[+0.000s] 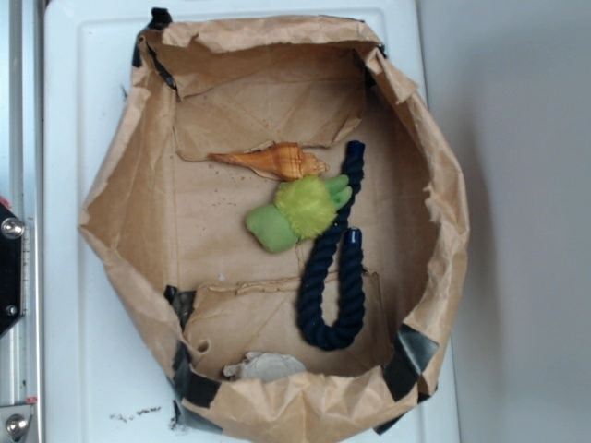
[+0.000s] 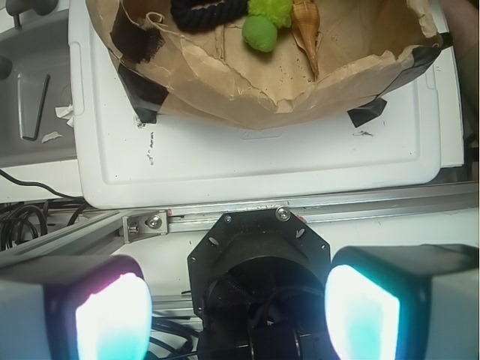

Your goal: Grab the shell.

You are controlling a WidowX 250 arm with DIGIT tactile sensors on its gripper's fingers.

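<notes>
The shell was seen in the exterior view lying flat on the floor of a brown paper tray, in its upper middle part, with the long tip pointed toward the left of the picture. Its blunt end was touched or nearly touched by a green plush lying just below it. A dark blue rope was bent in a U beside the plush, one end reaching up past the shell's blunt end. A pale lump was found at the tray's lower edge, well apart from the shell. The tray was set on a white board and held with black tape. No gripper was shown in this view.

In the wrist view the gripper was held back from the tray, over a metal rail, its two fingers spread wide with nothing between them. The shell was seen at the top edge, inside the tray, tip pointed toward the gripper, with the plush just to its left and the rope beyond that. The board lay between tray and rail.
</notes>
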